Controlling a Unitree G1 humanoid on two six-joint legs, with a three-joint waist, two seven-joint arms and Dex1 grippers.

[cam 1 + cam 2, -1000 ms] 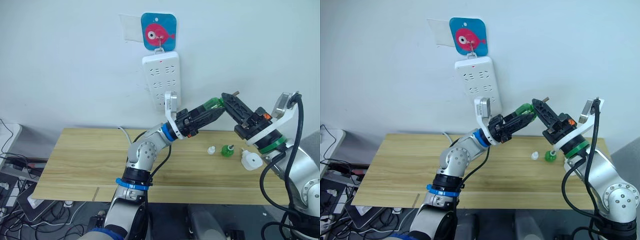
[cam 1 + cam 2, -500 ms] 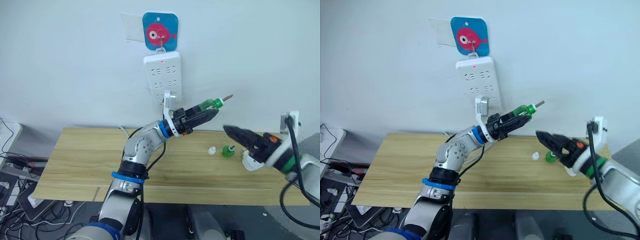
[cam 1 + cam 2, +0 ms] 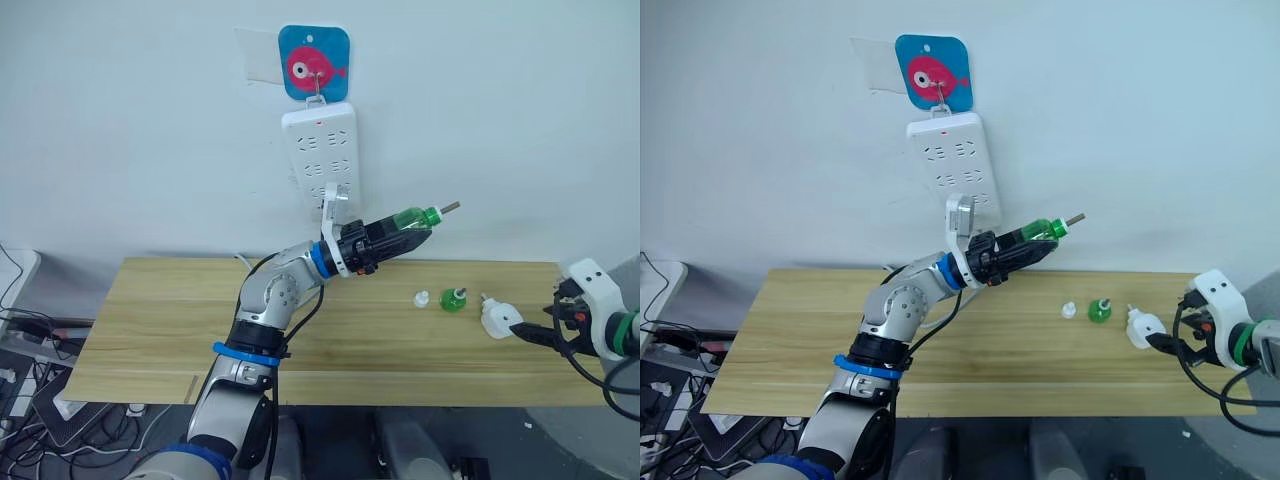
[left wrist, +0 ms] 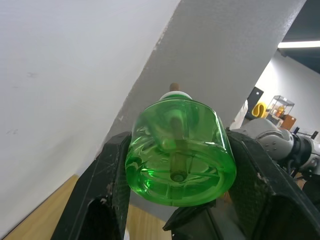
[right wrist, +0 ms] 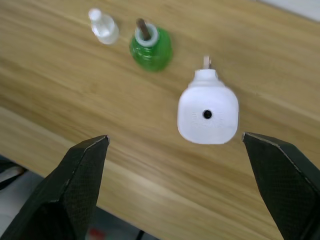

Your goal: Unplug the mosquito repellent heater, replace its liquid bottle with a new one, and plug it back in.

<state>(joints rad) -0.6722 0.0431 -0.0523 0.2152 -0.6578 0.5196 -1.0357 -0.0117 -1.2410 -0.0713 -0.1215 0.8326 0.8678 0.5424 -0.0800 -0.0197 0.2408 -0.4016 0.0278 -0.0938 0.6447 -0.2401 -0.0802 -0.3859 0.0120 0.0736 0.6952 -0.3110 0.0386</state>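
Green bottle (image 3: 405,218) gripped by left gripper (image 3: 400,232) above worktop (image 3: 150,330); right gripper (image 5: 175,210) spread wide over heater (image 5: 208,114) near right edge.

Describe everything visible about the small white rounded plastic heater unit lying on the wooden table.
The small white rounded plastic heater looks smooth and glossy, with a small dark round hole in the middle of its top face and a stub sticking out at one edge. It lies unplugged on the light wooden table, beside the green bottle standing on the table. Nothing grips it; the open right gripper hovers close by.
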